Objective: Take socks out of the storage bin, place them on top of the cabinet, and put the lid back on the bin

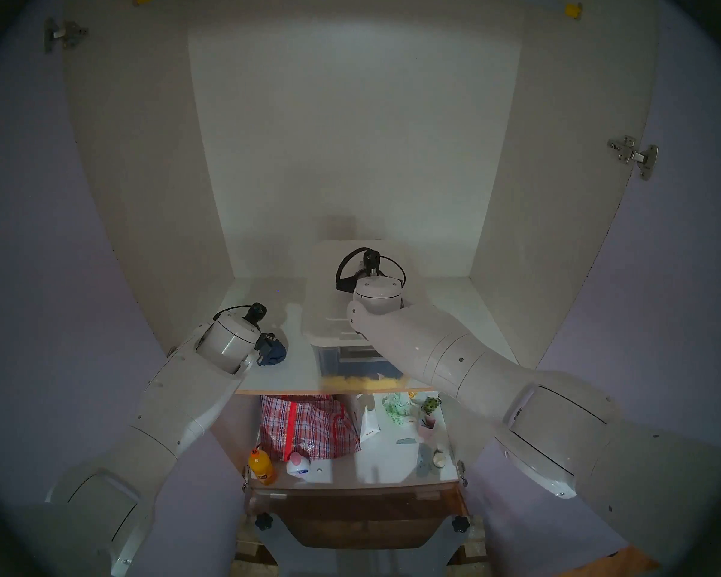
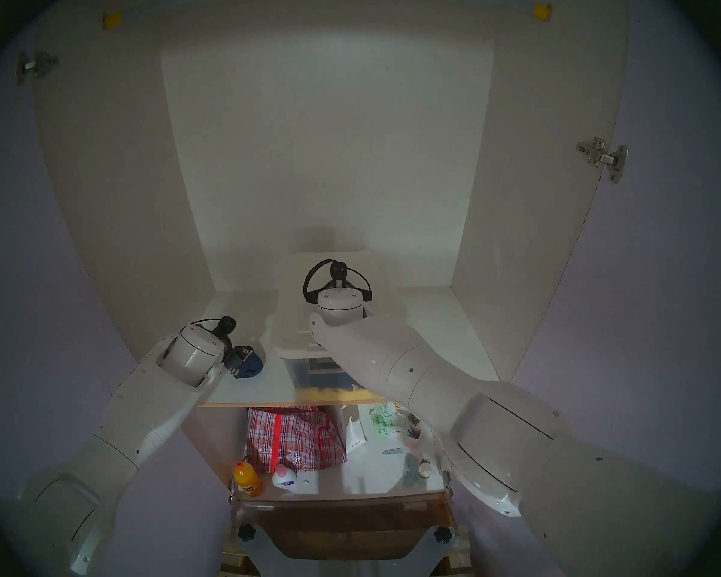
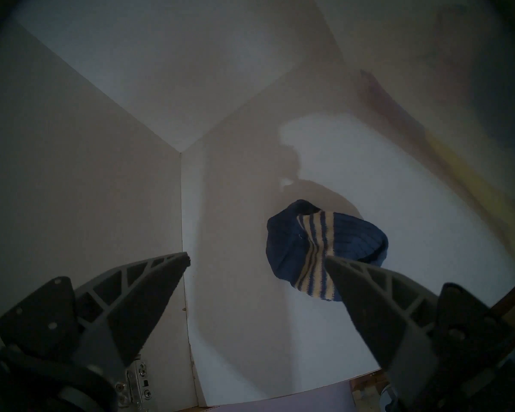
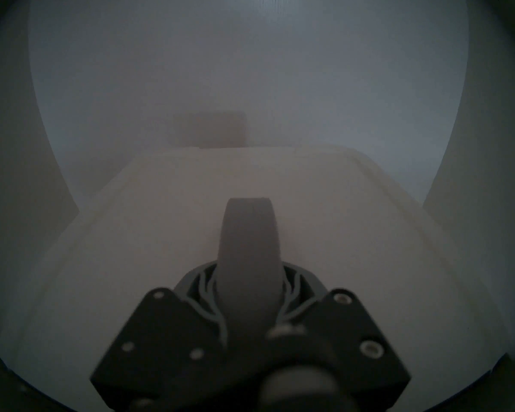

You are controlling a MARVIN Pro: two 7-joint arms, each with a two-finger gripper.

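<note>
Blue socks lie on the cabinet shelf by the wide-open left hand. Only its wrist view shows the right hand pinching the lid strap, over the storage bin.

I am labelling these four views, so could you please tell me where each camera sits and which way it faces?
Head stereo left: on the head, looking down into the cabinet; both arms show.
Head stereo right: nearly the same, shifted sideways.
Left wrist: over the open left gripper, facing the socks.
Right wrist: behind the right gripper, shut on the lid's strap.
Shared: the socks, head and left wrist.
</note>
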